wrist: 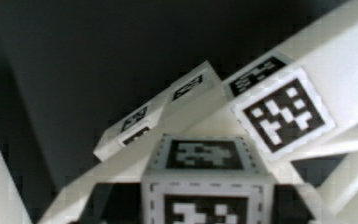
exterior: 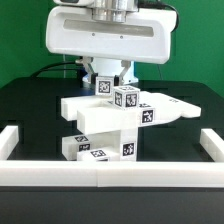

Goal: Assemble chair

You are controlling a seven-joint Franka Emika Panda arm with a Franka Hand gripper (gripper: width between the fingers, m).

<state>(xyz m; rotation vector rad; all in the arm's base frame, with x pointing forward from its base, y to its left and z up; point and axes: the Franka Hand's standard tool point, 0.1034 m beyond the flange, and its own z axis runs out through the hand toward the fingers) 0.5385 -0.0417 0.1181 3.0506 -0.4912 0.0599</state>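
I am holding my end effector [exterior: 108, 78] over the middle of the black surface [exterior: 30, 105]. Its two fingers are squeezed together on a small white block [exterior: 127, 98] with a black-and-white tag. The block is sitting on top of the half-built chair [exterior: 108, 125], which is standing in the middle of the surface, inside the white rails [exterior: 20, 140]. A long white bar [exterior: 100, 106] is sticking out toward the exterior view's left, and a flat piece [exterior: 180, 108] is sticking out toward the right. I think I am fitting this block into place. To do it well, I should be keeping it straight, pushing slowly, and not bumping the stack so it tips.
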